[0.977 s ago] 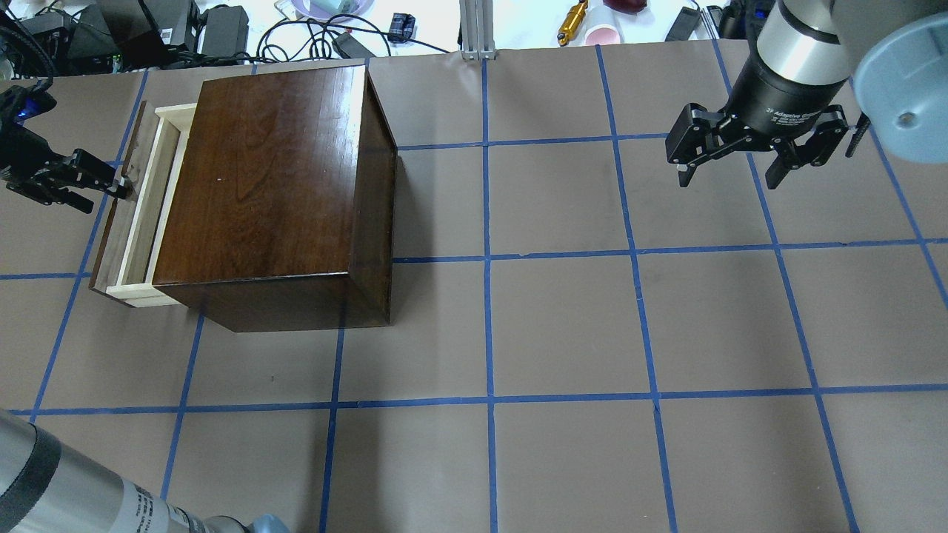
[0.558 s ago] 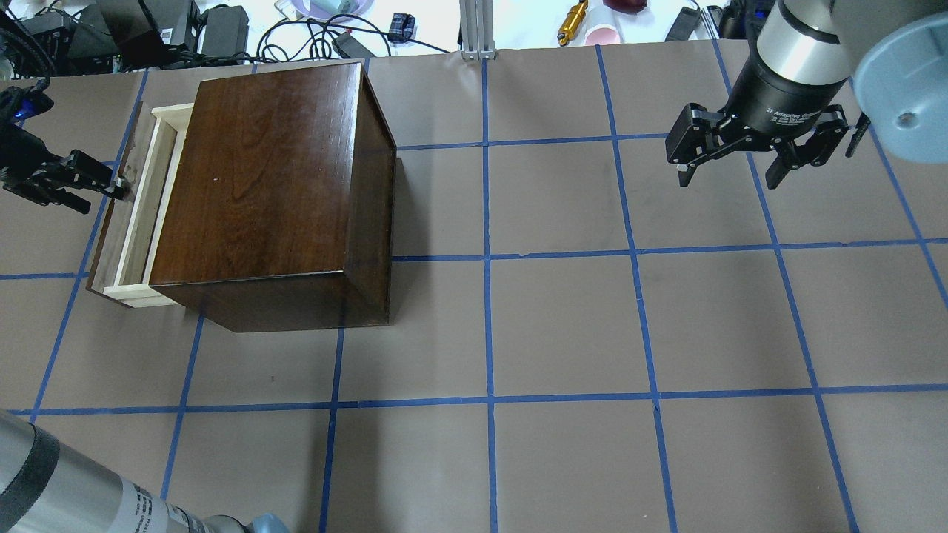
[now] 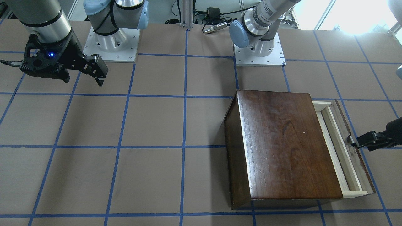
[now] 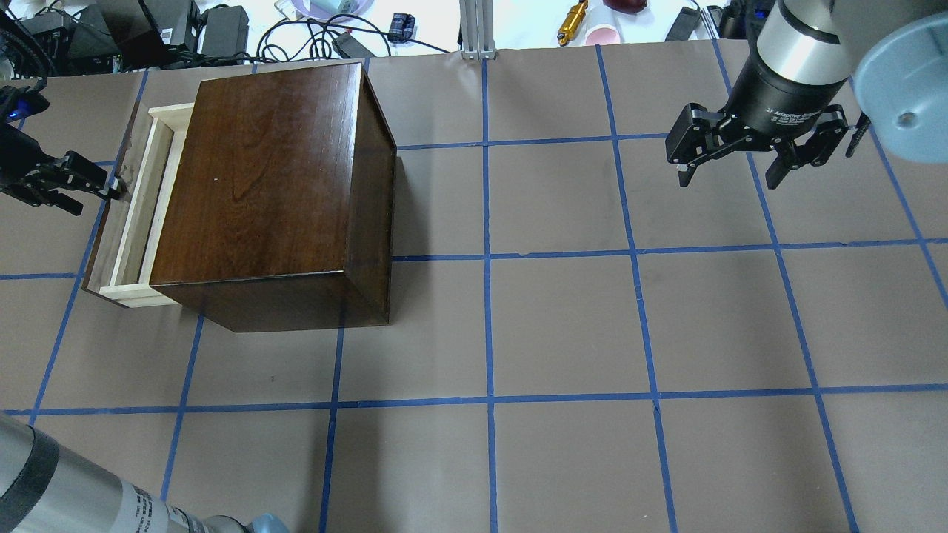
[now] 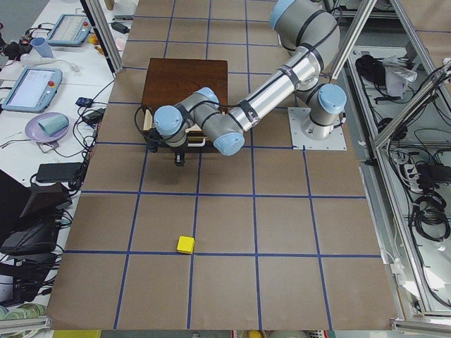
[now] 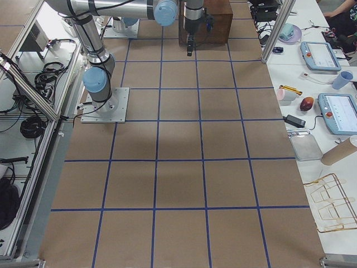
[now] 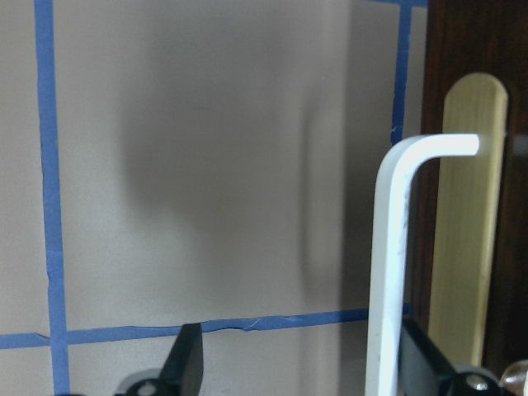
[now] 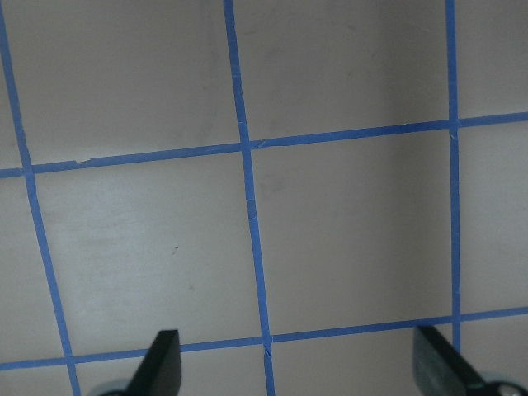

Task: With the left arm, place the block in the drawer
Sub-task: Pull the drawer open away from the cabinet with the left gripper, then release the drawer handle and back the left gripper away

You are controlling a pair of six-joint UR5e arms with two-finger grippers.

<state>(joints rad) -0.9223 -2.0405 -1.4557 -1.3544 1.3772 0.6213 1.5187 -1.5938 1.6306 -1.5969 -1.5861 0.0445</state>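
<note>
Yellow block [image 5: 185, 244] lies well apart from left claw [image 4: 101, 200].

Brown paper-covered desk [image 4: 563, 326] with blue tape grid [image 4: 486, 259]. Past the far edge: black power bricks [image 4: 224, 29], aluminium post [image 4: 476, 29], gold metal cylinder [image 4: 572, 21], pink cup [image 4: 603, 33]. Side bench holds lilac plate [image 5: 34, 134] with teal cup [image 5: 53, 124] lying on it.

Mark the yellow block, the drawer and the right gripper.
block [image 5: 185, 244], exterior left view, top face.
drawer [image 4: 133, 292], overhead exterior view, pale near end wall.
right gripper [image 4: 728, 180], overhead exterior view, midway between fingertips.
</note>
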